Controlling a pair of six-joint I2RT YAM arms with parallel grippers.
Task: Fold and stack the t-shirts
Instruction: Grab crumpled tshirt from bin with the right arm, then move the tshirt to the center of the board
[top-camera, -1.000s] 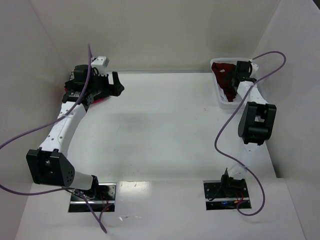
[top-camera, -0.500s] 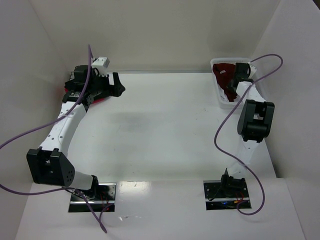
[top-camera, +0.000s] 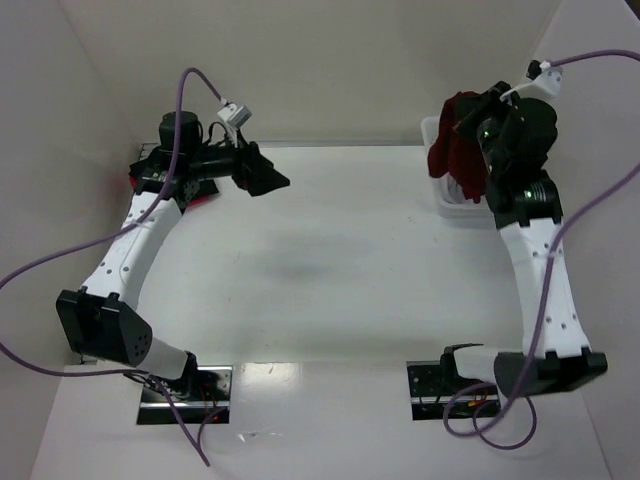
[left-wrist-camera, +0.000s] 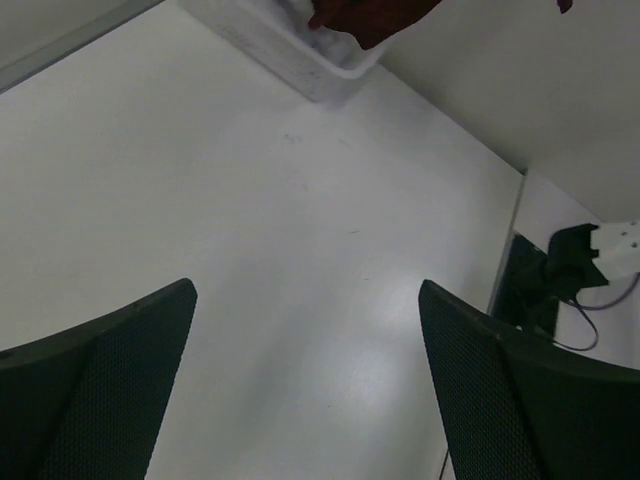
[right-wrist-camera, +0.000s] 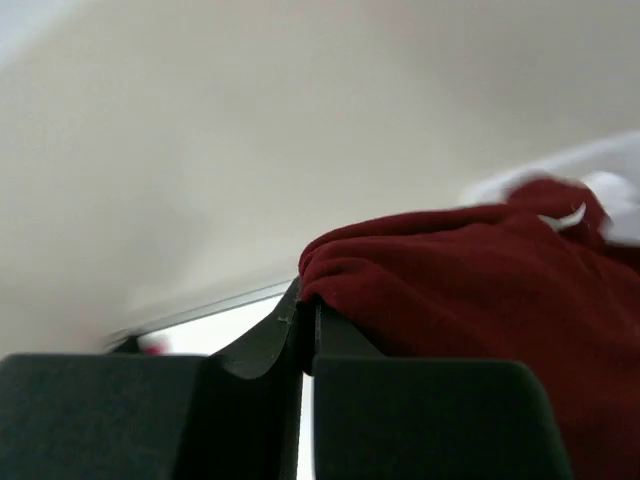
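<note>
Right gripper (right-wrist-camera: 305, 322) clamped on fold of large dark maroon cloth t-shirt (right-wrist-camera: 450, 285); jaws pressed together, cloth bunched over finger tops. Shirt hangs as crumpled bundle above white plastic bin (top-camera: 450, 207) at far right table corner; cannot tell whether lower end is clear of bin. Left gripper (left-wrist-camera: 307, 292) jaws wide apart, holding nothing, over white table (left-wrist-camera: 250, 200) at far left. Judgement: light, limp, no stiffness; will drape, twist, drag. Single pinch keeps it bunched. Better holds likely at shoulders or hem corners, one per gripper, to spread flat.
</note>
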